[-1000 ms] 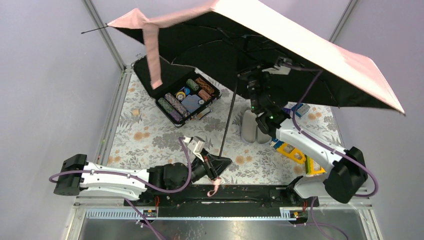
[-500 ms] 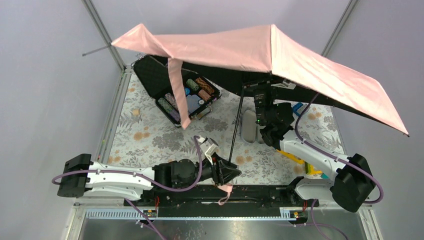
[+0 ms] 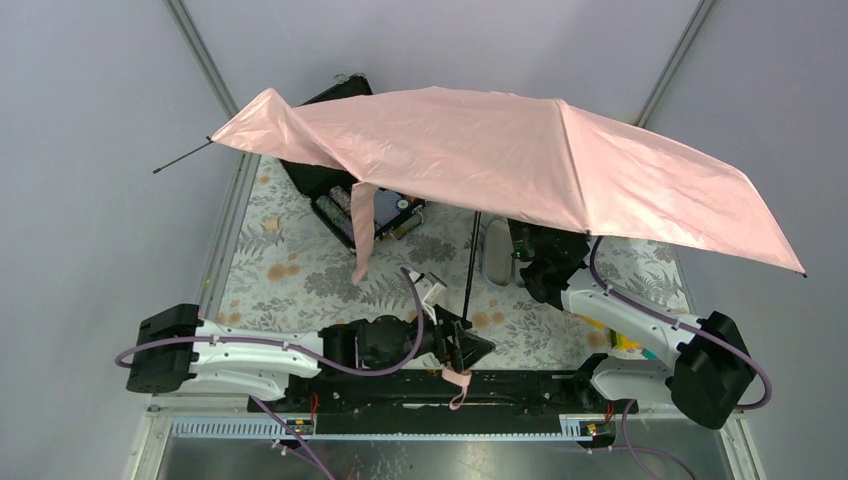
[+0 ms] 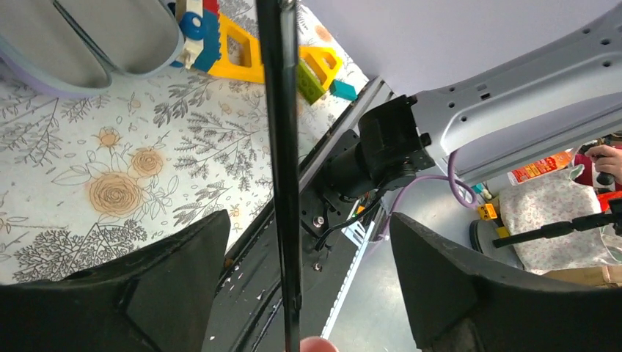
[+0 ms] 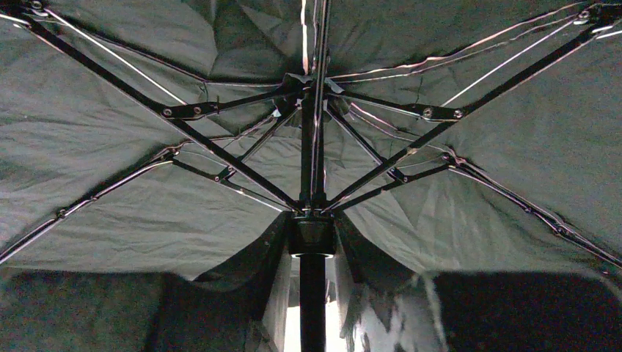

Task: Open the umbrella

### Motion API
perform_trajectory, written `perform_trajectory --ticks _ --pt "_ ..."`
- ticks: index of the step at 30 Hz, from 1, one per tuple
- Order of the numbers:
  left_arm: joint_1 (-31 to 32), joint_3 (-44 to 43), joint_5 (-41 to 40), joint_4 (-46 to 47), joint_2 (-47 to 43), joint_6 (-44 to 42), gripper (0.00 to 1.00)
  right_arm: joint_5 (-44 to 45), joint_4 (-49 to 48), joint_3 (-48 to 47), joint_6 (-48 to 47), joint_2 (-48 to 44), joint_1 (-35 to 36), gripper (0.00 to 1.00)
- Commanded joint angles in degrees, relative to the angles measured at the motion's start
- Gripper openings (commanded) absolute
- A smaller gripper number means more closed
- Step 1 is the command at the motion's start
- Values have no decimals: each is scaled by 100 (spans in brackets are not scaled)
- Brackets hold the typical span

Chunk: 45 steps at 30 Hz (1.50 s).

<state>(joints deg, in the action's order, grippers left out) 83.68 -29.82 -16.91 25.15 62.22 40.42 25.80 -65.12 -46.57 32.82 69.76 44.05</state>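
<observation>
Flowered tabletop (image 3: pixel 300 270) below, and the umbrella (image 3: pixel 500 150) spreads wide above both claws. The left claw (image 4: pixel 293 293) has its fingers apart, with the thin black shaft (image 4: pixel 282 147) rising between them untouched and the pink handle (image 4: pixel 317 345) just below. The right claw (image 5: pixel 345 308) sits under the ribs (image 5: pixel 220 161), fingertips on both sides of the slider (image 5: pixel 312 235); clamped or not, I cannot tell. It looks light, with floppy cloth and bendy ribs, so I'd hold the shaft or handle, never the fabric. The canopy edges reach far beyond either claw, close to the frame posts (image 3: pixel 205 60), leaving little swinging room.
</observation>
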Motion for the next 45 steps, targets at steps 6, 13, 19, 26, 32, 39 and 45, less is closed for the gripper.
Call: perform_trajectory --ticks 6,13,19,26,32,39,45 --pt "-18 -290 159 453 522 223 61 -56 -817 -90 249 -194 82 0" --pt "14 15 48 956 519 237 54 127 -989 -36 249 -231 77 0" --pt "132 320 -142 1376 449 220 52 280 -1100 31 251 -302 85 0" --pt "363 339 -369 1423 514 125 38 399 -1210 82 252 -348 85 0" --pt "478 381 -498 1477 566 71 31 442 -1253 108 280 -408 78 0" --pt "552 440 -596 1505 585 127 38 490 -1291 139 287 -466 84 0" --pt "596 482 -656 1516 600 109 16 489 -1310 127 265 -491 77 0"
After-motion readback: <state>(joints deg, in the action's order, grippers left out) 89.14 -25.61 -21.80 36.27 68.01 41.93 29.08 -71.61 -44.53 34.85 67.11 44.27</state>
